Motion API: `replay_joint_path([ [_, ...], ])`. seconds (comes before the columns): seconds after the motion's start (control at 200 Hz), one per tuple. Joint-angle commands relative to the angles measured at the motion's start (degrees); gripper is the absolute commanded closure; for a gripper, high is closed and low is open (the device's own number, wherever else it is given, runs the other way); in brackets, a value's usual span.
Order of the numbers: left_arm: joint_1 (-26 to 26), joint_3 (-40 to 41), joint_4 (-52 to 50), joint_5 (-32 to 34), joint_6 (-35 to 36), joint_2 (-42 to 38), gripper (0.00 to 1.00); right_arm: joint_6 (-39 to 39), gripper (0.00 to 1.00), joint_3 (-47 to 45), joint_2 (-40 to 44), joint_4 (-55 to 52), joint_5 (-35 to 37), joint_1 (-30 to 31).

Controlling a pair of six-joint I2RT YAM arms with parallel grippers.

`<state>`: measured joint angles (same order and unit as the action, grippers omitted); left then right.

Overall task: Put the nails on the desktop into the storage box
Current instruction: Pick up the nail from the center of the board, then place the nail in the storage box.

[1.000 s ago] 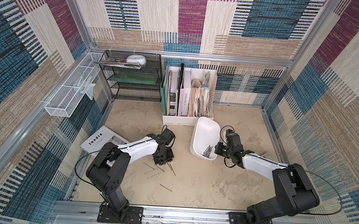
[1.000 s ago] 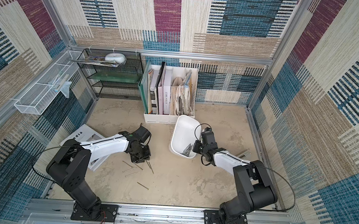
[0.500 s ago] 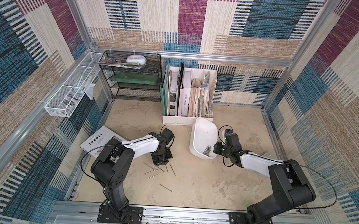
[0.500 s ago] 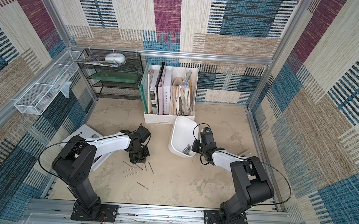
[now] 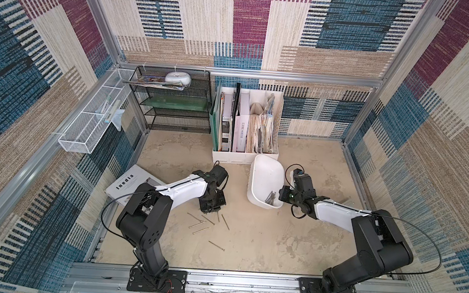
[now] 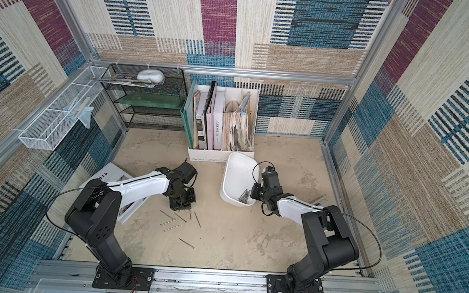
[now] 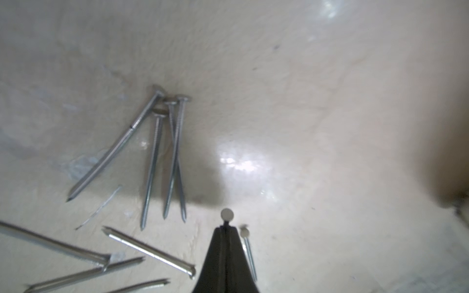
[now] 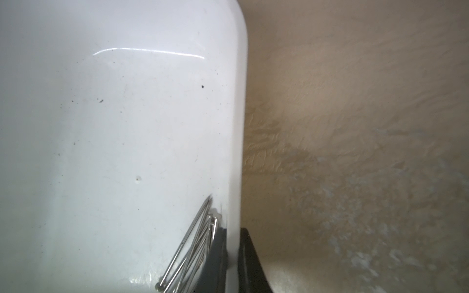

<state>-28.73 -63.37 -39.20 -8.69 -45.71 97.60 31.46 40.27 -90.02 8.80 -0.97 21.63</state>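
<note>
Several loose nails (image 5: 202, 223) (image 6: 175, 221) lie on the beige desktop (image 5: 262, 242) just in front of my left gripper (image 5: 211, 208) (image 6: 181, 205). In the left wrist view that gripper (image 7: 225, 228) is shut on one nail, whose flat head (image 7: 226, 214) sticks out past the tips. Another nail (image 7: 249, 253) lies beside the jaws and a group of nails (image 7: 157, 157) lies ahead. The white storage box (image 5: 266, 170) (image 6: 238, 172) holds a bundle of nails (image 5: 271, 197) (image 8: 195, 241). My right gripper (image 5: 281, 196) (image 8: 231, 233) is shut on the box's wall (image 8: 236, 126).
A white divided file holder (image 5: 244, 157) with books stands just behind the box. A black mesh shelf (image 5: 178, 110) sits at the back left, and a white wire basket (image 5: 90, 123) hangs on the left wall. A booklet (image 5: 127, 182) lies under the left arm.
My left gripper has closed on a nail at the edge of the scattered ones. The right gripper keeps its hold on the box wall, barely moved.
</note>
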Motion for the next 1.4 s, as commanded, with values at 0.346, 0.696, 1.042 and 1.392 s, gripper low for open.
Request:
replay_joint_path([
  [0.346, -4.53, -16.99, -14.82, -1.77, 10.10, -7.12, 1.00, -0.98, 1.00, -0.46, 1.73, -6.38, 2.35, 0.67],
  [0.696, -13.59, -45.69, -22.86, -4.50, 12.47, 8.44, 1.00, 1.54, 1.00, -1.89, 2.43, -4.62, 4.66, 2.47],
  [1.042, -14.25, -54.02, -22.86, -3.83, 13.16, 20.93, 1.00, 3.23, 1.00, -4.68, 4.32, -0.98, 9.28, 4.64],
  [1.392, -13.90, -56.69, -22.83, 1.09, 12.60, 29.34, 1.00, 2.90, 1.00, -4.41, 4.15, -1.06, 8.97, 4.91],
])
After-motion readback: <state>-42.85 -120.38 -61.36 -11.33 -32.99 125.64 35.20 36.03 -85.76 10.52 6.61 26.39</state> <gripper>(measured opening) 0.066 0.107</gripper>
